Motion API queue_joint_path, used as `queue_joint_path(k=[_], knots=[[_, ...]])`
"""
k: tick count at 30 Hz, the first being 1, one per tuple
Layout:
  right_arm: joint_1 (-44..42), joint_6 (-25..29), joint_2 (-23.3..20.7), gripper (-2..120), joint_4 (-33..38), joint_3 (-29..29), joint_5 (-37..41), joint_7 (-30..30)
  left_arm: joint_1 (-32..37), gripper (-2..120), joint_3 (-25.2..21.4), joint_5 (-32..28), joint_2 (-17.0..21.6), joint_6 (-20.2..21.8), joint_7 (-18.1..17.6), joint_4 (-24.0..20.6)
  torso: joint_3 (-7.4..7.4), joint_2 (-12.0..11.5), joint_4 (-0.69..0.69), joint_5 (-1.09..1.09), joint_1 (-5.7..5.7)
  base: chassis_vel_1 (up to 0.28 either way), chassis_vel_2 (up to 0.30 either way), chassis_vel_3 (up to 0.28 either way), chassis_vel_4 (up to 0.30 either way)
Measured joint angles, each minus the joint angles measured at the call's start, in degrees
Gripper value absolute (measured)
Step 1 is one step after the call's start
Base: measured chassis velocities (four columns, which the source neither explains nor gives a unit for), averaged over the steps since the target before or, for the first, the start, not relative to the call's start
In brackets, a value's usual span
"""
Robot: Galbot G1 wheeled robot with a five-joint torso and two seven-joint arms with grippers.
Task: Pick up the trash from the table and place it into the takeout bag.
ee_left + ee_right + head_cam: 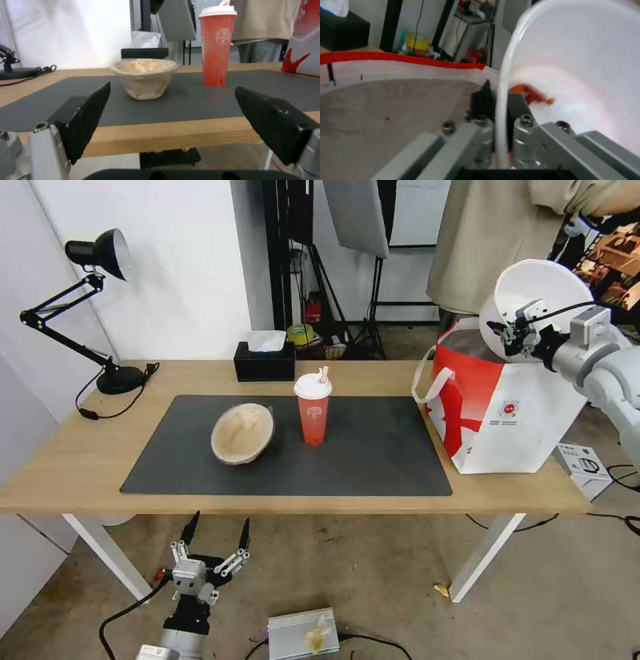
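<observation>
My right gripper (510, 337) is shut on the rim of the white round bowl (533, 290), which it holds tilted on edge above the open top of the red-and-white takeout bag (507, 413) at the table's right end. In the right wrist view the gripper (500, 100) pinches the bowl (586, 62), red scraps (533, 96) cling inside, and the bag's silver lining (386, 112) lies below. The tan paper bowl (243, 433) and the red lidded cup (313, 410) stand on the dark mat (373, 460). My left gripper (217, 533) is open in front of the table's front edge, facing the tan bowl (145, 77) and cup (216, 47).
A black tissue box (265, 361) sits at the table's back edge and a black desk lamp (100, 313) at the back left. A person in a beige top stands behind the bag. A small box (583, 467) and cables lie on the floor at right.
</observation>
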Motion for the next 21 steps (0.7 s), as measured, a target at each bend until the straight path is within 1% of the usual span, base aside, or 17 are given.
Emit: queue_joint_path(k=[1, 4, 5, 6, 9, 10, 11, 14, 15, 16, 21], knots=[[0.00, 0.00, 0.00, 9, 0.00, 0.00, 0.00, 0.00, 0.00, 100, 0.00, 0.00, 0.00, 0.00, 0.00, 0.00, 0.00, 0.00, 0.00, 0.00, 0.00, 0.000, 0.000, 0.000, 0.000], [0.00, 0.13, 0.30, 22, -0.44, 0.01, -0.13, 0.00, -0.04, 100, 0.05, 0.06, 0.00, 0.00, 0.10, 0.21, 0.00, 0.00, 0.00, 0.00, 0.00, 0.000, 0.000, 0.000, 0.000], [0.01, 0.16, 0.40, 25, -0.55, 0.01, -0.18, 0.00, -0.06, 100, 0.06, 0.06, 0.00, 0.00, 0.12, 0.25, 0.00, 0.00, 0.00, 0.00, 0.00, 0.000, 0.000, 0.000, 0.000], [0.01, 0.16, 0.40, 25, -0.55, 0.01, -0.18, 0.00, -0.06, 100, 0.06, 0.06, 0.00, 0.00, 0.12, 0.25, 0.00, 0.00, 0.00, 0.00, 0.00, 0.000, 0.000, 0.000, 0.000], [0.02, 0.18, 0.78, 41, -0.82, 0.01, -0.27, 0.01, -0.15, 100, 0.04, 0.07, 0.01, 0.00, 0.19, 0.31, 0.00, 0.00, 0.00, 0.00, 0.00, 0.000, 0.000, 0.000, 0.000], [0.02, 0.19, 0.84, 43, -0.86, 0.01, -0.31, 0.04, -0.16, 100, 0.01, 0.07, 0.04, 0.00, 0.21, 0.33, 0.00, 0.00, 0.00, 0.00, 0.00, 0.000, 0.000, 0.000, 0.000], [0.02, 0.19, 0.84, 43, -0.86, 0.01, -0.31, 0.04, -0.16, 100, 0.01, 0.07, 0.04, 0.00, 0.21, 0.33, 0.00, 0.00, 0.00, 0.00, 0.00, 0.000, 0.000, 0.000, 0.000], [-0.07, 0.20, 0.93, 58, -0.89, 0.06, -0.44, 0.10, -0.20, 100, -0.02, 0.07, 0.03, 0.00, 0.28, 0.43, 0.00, 0.00, 0.00, 0.00, 0.00, 0.000, 0.000, 0.000, 0.000], [-0.09, 0.20, 0.94, 62, -0.89, 0.09, -0.47, 0.10, -0.23, 100, -0.02, 0.07, 0.00, 0.00, 0.30, 0.46, 0.00, 0.00, 0.00, 0.00, 0.00, 0.000, 0.000, 0.000, 0.000], [-0.09, 0.20, 0.94, 62, -0.89, 0.09, -0.47, 0.10, -0.23, 100, -0.02, 0.07, 0.00, 0.00, 0.30, 0.46, 0.00, 0.00, 0.00, 0.00, 0.00, 0.000, 0.000, 0.000, 0.000], [-0.13, 0.20, 0.83, 86, -0.89, 0.24, -0.51, 0.13, -0.36, 100, 0.00, 0.06, -0.09, 0.00, 0.36, 0.59, 0.00, 0.00, 0.00, 0.00, 0.00, 0.000, 0.000, 0.000, 0.000]])
